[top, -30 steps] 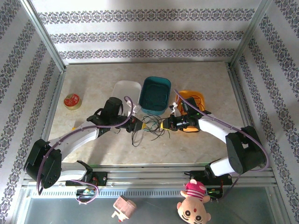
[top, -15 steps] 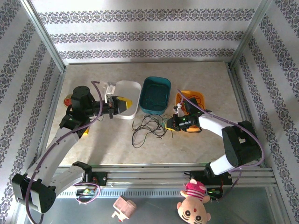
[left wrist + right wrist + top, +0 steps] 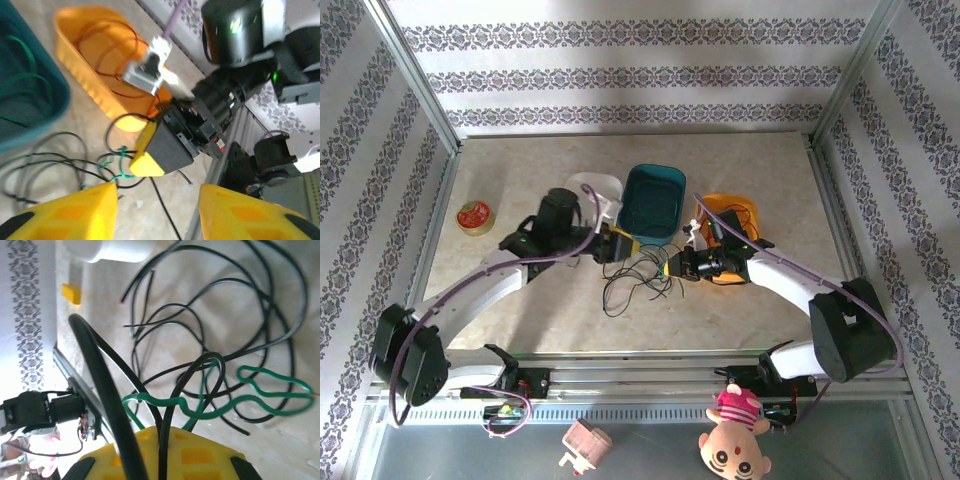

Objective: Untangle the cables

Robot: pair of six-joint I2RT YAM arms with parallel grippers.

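**Loose heap of black and green cables between the two grippers**

The cables (image 3: 638, 278) lie on the pale, stone-patterned table (image 3: 750, 310), just in front of the teal bin (image 3: 678, 200) and between the two grippers. Seen from above, the heap is a little wider from left to right than from front to back. One black loop reaches out toward the near left. The heap has no single direction, because the strands curve in open rings that cross one another.

In the right wrist view the black strands (image 3: 212, 356) are thin, smooth and glossy, and some cut ends point toward the white bin (image 3: 125, 250). The green strand (image 3: 150, 399) is wavy. Its long axis runs across the picture, from the fingers to a free end on the right.

The right gripper (image 3: 673, 268) is at the right edge of the heap. Its yellow fingers are pressed together, and a black strand and the green one go down between them, so it has hold of the cables.

The left gripper (image 3: 623, 243) stands at the far left side of the heap, beside the teal bin's near corner. Its jaws are parted. The blocky yellow fingers (image 3: 75, 212) are well apart, with nothing between them.

The orange bin (image 3: 87, 82) is rounded plastic and holds a red strand (image 3: 102, 55) wound in rings.
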